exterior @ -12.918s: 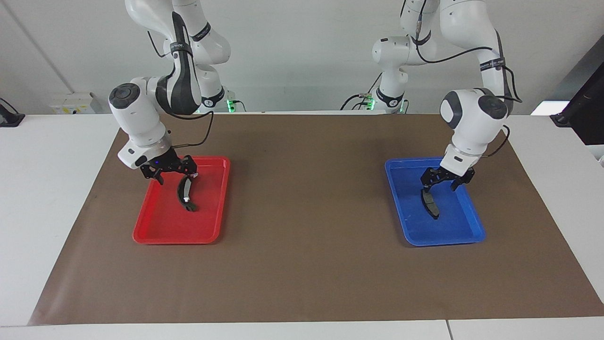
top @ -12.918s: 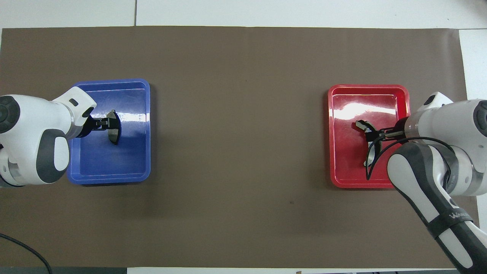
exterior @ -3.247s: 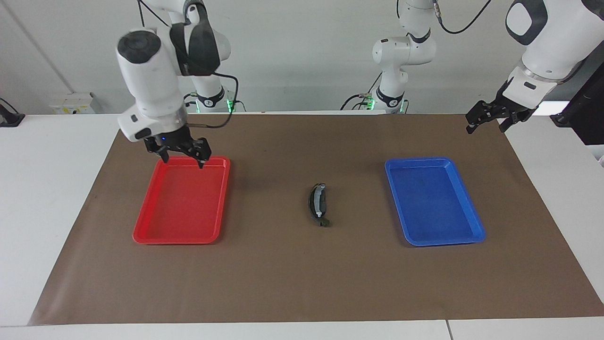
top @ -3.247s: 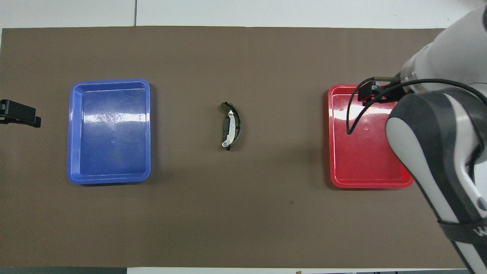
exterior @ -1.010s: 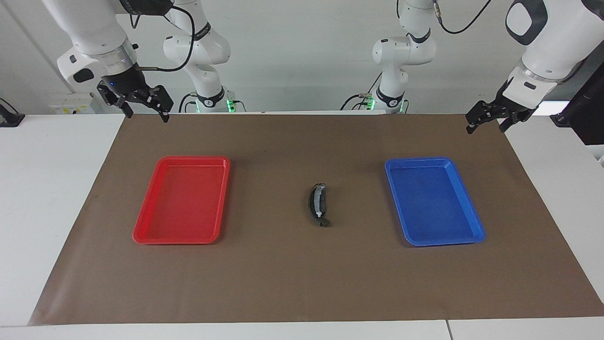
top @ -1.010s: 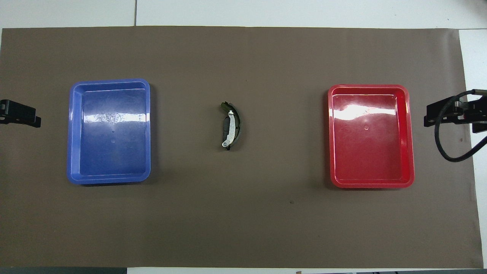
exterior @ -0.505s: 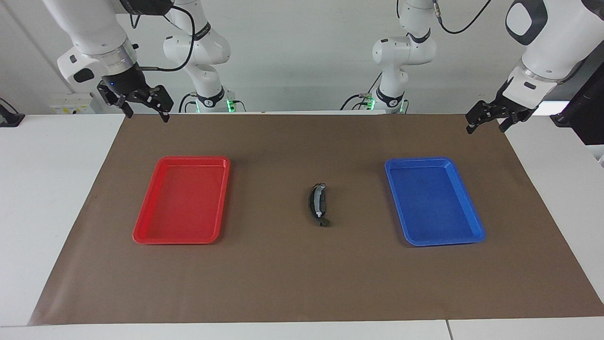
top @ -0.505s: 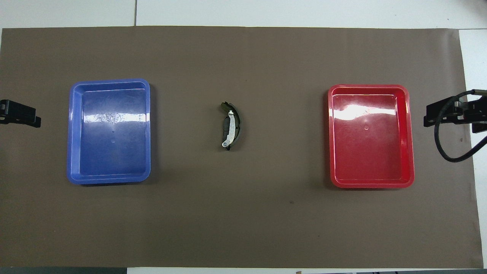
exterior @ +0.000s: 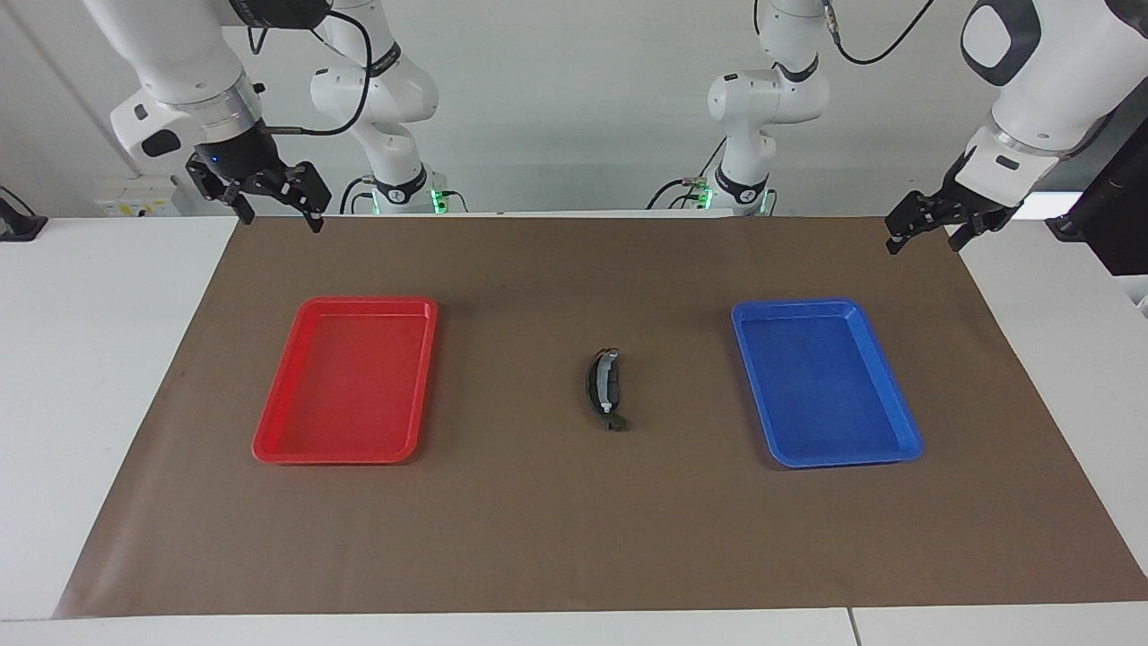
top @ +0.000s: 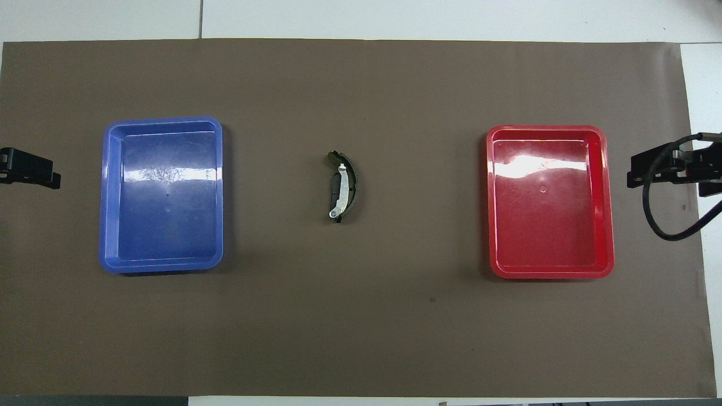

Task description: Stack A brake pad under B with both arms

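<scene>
Midway between the red tray (exterior: 296,446) and blue tray (exterior: 906,444), B (exterior: 604,401) lies on A (exterior: 593,380), long axis running toward the robots; both grippers, left (exterior: 923,224) and right (exterior: 266,196), hang well apart from it, jaws spread, about equally distant.

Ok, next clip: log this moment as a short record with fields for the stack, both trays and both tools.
stack: B lies on the A brake pad, on the brown mat midway between the trays
red tray: holds nothing
blue tray: holds nothing
left tool: raised over the mat's corner, holds nothing, waiting
right tool: raised over the mat's other corner nearest the robots, open, holds nothing
</scene>
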Motion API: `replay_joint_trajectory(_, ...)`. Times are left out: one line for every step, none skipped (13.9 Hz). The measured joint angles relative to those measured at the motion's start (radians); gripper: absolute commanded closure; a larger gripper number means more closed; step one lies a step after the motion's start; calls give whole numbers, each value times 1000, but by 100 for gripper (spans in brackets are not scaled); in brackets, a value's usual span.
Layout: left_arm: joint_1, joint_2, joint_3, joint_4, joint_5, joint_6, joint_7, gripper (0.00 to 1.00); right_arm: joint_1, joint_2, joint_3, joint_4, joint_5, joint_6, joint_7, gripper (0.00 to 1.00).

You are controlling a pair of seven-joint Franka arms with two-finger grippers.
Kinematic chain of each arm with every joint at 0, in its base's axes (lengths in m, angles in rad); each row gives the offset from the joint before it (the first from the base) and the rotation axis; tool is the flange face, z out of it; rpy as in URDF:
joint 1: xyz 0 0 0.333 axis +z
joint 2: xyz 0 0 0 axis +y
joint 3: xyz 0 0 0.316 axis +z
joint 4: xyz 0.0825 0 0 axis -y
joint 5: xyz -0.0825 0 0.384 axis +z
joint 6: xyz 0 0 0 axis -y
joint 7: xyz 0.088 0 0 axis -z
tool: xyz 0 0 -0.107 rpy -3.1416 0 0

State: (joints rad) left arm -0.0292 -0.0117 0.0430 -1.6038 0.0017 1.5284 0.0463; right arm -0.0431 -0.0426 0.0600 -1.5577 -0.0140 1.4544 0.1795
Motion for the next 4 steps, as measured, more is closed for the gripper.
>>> replay_joint_trajectory(0,0,0,0,0,0,0,0,0,0,0,0,0,3,0,0)
replay_joint_trajectory(0,0,0,0,0,0,0,0,0,0,0,0,0,4,-1,0)
replay_joint_trajectory(0,0,0,0,0,0,0,0,0,0,0,0,0,6,-8,0)
replay_joint_trajectory(0,0,0,0,0,0,0,0,0,0,0,0,0,6,-21,0)
